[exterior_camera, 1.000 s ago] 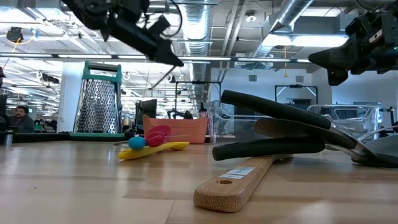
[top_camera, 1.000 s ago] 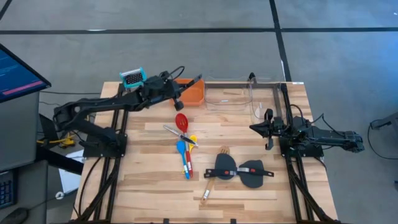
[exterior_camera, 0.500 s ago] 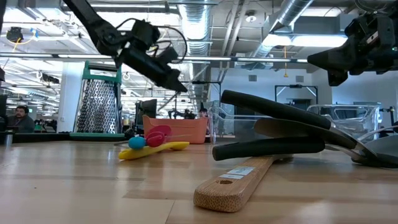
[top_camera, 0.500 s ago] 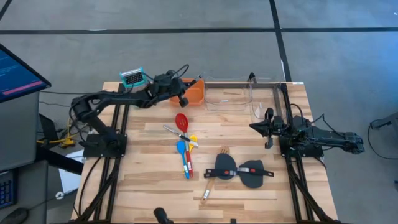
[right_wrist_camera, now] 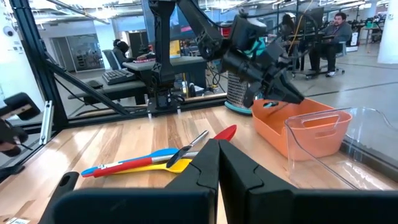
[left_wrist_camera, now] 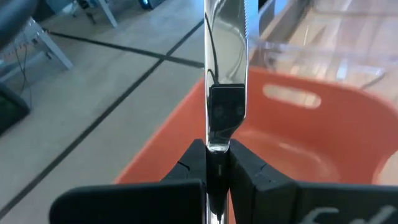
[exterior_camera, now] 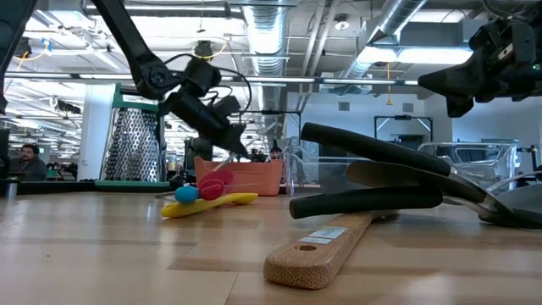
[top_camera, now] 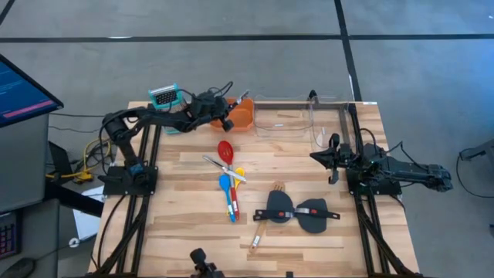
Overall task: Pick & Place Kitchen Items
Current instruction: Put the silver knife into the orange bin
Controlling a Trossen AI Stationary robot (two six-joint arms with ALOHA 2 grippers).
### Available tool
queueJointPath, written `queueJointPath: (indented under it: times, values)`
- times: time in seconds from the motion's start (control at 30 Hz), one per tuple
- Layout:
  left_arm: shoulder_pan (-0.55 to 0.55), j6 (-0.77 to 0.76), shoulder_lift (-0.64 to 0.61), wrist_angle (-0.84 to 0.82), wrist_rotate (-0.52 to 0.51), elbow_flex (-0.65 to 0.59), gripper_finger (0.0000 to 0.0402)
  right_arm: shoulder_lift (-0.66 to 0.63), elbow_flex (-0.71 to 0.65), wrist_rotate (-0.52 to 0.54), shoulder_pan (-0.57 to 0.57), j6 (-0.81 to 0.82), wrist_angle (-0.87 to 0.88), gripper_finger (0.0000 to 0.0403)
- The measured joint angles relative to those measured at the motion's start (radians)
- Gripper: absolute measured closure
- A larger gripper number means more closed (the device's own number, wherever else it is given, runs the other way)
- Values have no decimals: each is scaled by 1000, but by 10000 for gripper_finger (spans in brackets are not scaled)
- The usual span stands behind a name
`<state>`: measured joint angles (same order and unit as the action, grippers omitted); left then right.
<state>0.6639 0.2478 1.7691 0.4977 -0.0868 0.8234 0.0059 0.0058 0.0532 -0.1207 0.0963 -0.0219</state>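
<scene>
A wooden table (top_camera: 193, 232) stands on a grey floor crossed by dark lines, seen from above, with a monitor (top_camera: 19, 89) off its left edge. At the far edge sit an orange tray (top_camera: 239, 117), a clear bin (top_camera: 289, 123) to its right and a teal-framed grater (top_camera: 164, 96) to its left. The left gripper (top_camera: 231, 108) reaches over the tray, clamped on a silver knife (top_camera: 244, 98). The right gripper (top_camera: 318, 157) waits at the right side, fingers pressed together and holding nothing. In the middle lie a red spoon (top_camera: 225, 150), a silver knife (top_camera: 220, 166), a blue spoon (top_camera: 225, 185) and a yellow spoon (top_camera: 238, 174), crossing one another; nearer and to the right lie two black spatulas (top_camera: 297, 212) over a wooden spatula (top_camera: 266, 220). From table height, a workshop with ceiling ducts fills the background and a person (exterior_camera: 30, 161) sits far left; the left gripper (exterior_camera: 233, 140) hangs just above the tray (exterior_camera: 246, 176), with the spoons (exterior_camera: 207, 195) in front and the spatulas (exterior_camera: 373, 182) close to the camera. The left wrist view shows the knife blade (left_wrist_camera: 224, 74) pinched upright between the fingers (left_wrist_camera: 249, 171) over the tray (left_wrist_camera: 323, 143). The right wrist view shows closed fingers (right_wrist_camera: 202, 171), the spoons (right_wrist_camera: 143, 163), a knife (right_wrist_camera: 189, 148) and the other arm (right_wrist_camera: 255, 56) at the tray (right_wrist_camera: 292, 127)
</scene>
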Motion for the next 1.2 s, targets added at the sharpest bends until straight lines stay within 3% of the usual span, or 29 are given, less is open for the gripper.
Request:
queueJointPath:
  times: [0.3,1.2]
  values:
    - [12,-73,59,28,7,0,394,0,0,0,0,0,0,403]
    - [16,-129,60,-3,6,0,385,0,0,0,0,2,0,403]
